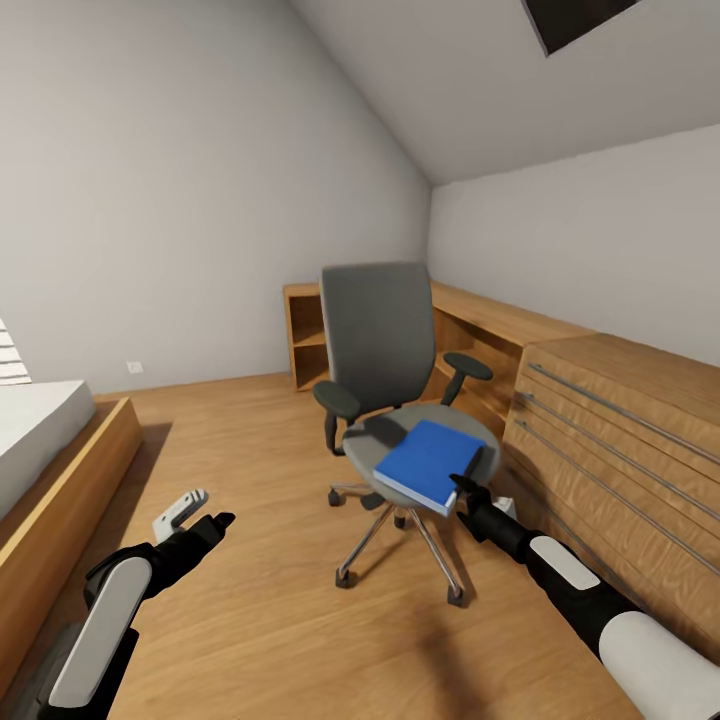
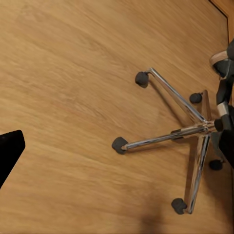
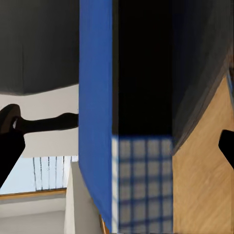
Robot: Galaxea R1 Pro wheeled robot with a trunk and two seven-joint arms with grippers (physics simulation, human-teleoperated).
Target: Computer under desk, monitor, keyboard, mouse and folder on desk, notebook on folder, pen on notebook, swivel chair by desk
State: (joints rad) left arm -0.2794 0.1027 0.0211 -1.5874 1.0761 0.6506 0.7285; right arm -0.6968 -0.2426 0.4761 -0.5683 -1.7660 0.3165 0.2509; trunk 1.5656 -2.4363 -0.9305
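Right tool [image 1: 470,492] at bright blue folder [image 1: 428,462]

Evenly lit simulated bedroom, soft daylight w/ no glare — walls shade gently toward the sloped ceiling. The swivel chair [image 1: 385,400] casts a faint blurred shadow on the wood floor [image 1: 260,470]. Head view stretches at the edges, wide-angle style. Right wrist view is very close — the folder [image 3: 97,122] looks soft, its inner side near black.
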